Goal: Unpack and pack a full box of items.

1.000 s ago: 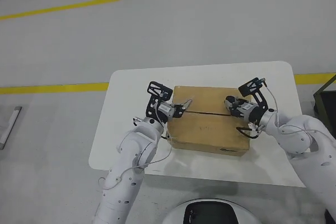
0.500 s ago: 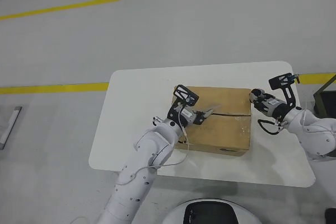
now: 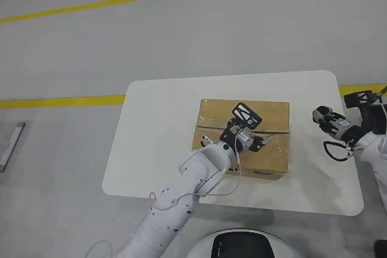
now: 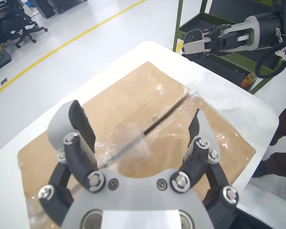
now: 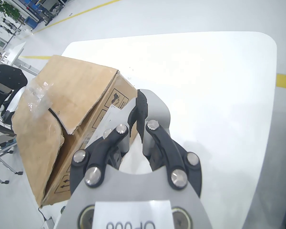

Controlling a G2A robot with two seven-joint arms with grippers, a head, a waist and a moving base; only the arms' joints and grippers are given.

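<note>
Top view: white table (image 3: 155,129) on a grey floor with a yellow line (image 3: 51,102). The cardboard box (image 3: 219,113) sits on the table. The left gripper (image 3: 269,142) is over the box top. The right gripper (image 3: 318,115) is off the box's end, apart from it.

Left wrist view: fingers (image 4: 82,120) spread wide above the box, with the taped seam (image 4: 164,117) between them. A green cart (image 4: 181,13) stands beyond the box.

Right wrist view: fingers (image 5: 141,103) pressed together, empty, just beside the box's end, where a flap corner is lifted.

Handling symbols on box (image 5: 69,89) side, lettering on green cart (image 4: 178,20)
</note>
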